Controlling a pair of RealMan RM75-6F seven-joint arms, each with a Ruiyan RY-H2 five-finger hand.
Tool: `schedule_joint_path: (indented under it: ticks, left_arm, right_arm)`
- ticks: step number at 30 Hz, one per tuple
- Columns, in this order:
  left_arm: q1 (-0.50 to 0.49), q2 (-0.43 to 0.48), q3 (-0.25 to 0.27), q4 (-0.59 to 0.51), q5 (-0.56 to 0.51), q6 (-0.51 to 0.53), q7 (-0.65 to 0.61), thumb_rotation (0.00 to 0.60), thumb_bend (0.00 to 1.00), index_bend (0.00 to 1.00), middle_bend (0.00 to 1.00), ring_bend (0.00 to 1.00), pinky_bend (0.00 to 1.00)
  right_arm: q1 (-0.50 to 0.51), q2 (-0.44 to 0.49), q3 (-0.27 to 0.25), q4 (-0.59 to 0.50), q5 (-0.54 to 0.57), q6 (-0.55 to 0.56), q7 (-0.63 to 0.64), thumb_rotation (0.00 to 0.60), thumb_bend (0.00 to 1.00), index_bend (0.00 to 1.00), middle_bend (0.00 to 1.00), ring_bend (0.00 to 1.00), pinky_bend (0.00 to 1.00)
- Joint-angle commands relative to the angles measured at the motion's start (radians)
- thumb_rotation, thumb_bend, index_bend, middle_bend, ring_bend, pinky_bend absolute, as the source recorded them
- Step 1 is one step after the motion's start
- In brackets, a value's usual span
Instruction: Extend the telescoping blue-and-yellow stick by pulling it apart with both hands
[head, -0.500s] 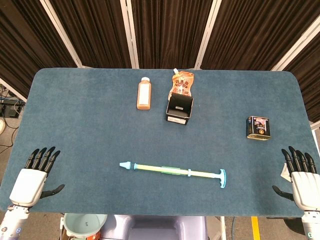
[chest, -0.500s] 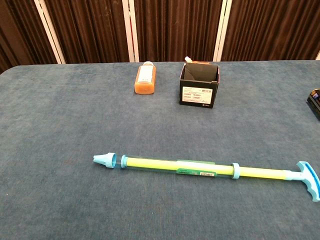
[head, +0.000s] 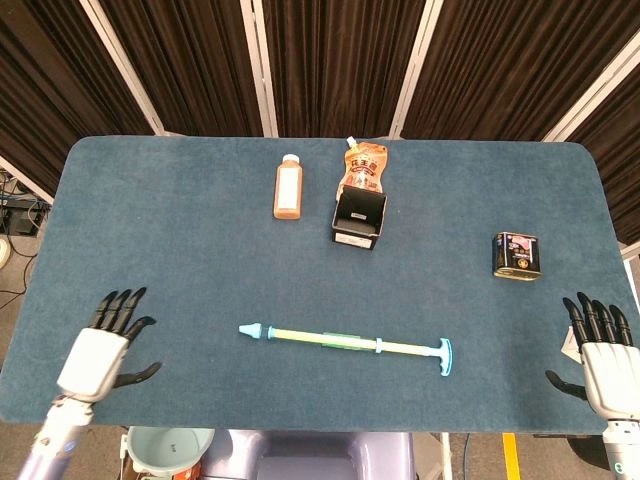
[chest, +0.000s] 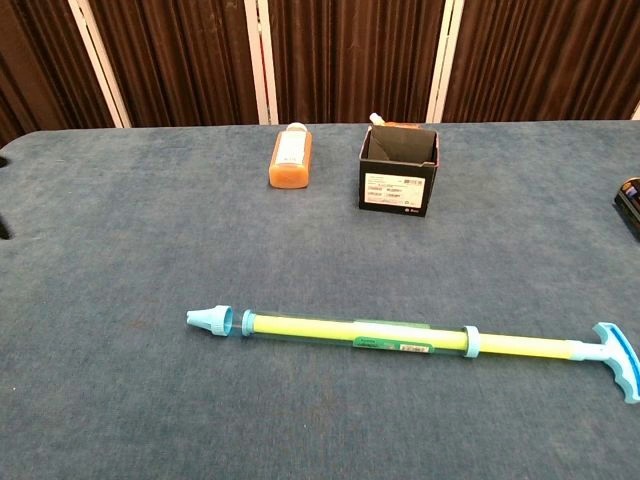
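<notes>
Head view: I hold left hand (head: 98, 350) and right hand (head: 608, 362) spread, empty; slim blue-and-yellow plastic telescoping stick (head: 345, 343) untouched at 6 o'clock. Approach step; next, grasp both ends.

Bright, even light; sharp focus

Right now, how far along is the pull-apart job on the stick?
Nothing is done yet: the blue-and-yellow stick lies untouched on the table. In hand: the left hand is open, apart from the tip end; the right hand is open by the table edge. Left: grip both ends, pull apart.
</notes>
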Motion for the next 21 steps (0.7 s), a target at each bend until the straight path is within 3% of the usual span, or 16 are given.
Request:
schedule_joint_path:
  ticks: [1,6,11,21]
  left_arm:
    - [-0.094,-0.155,-0.065,0.128,0.005,-0.095,0.004,0.600,0.20,0.35,0.00,0.02,0.07]
    - [-0.185,-0.346,-0.113,0.311,0.018,-0.154,0.034,0.600,0.20,0.37,0.01,0.02,0.07]
    - [-0.246,-0.465,-0.123,0.421,0.001,-0.229,0.012,0.600,0.20,0.37,0.01,0.02,0.07]
    - [-0.293,-0.572,-0.116,0.525,-0.016,-0.268,-0.059,0.600,0.20,0.44,0.04,0.02,0.07]
  right_arm:
    - [0.011,0.006,0.008,0.003,0.001,-0.011,0.027,0.600,0.00,0.00,0.00,0.00,0.00]
    - [0.021,0.016,0.021,0.011,0.022,-0.034,0.078,0.600,0.00,0.00,0.00,0.00,0.00]
    - [0.030,0.019,0.033,0.021,0.050,-0.052,0.095,0.600,0.00,0.00,0.00,0.00,0.00]
    - [0.022,0.029,0.040,0.024,0.063,-0.038,0.106,0.600,0.00,0.00,0.00,0.00,0.00]
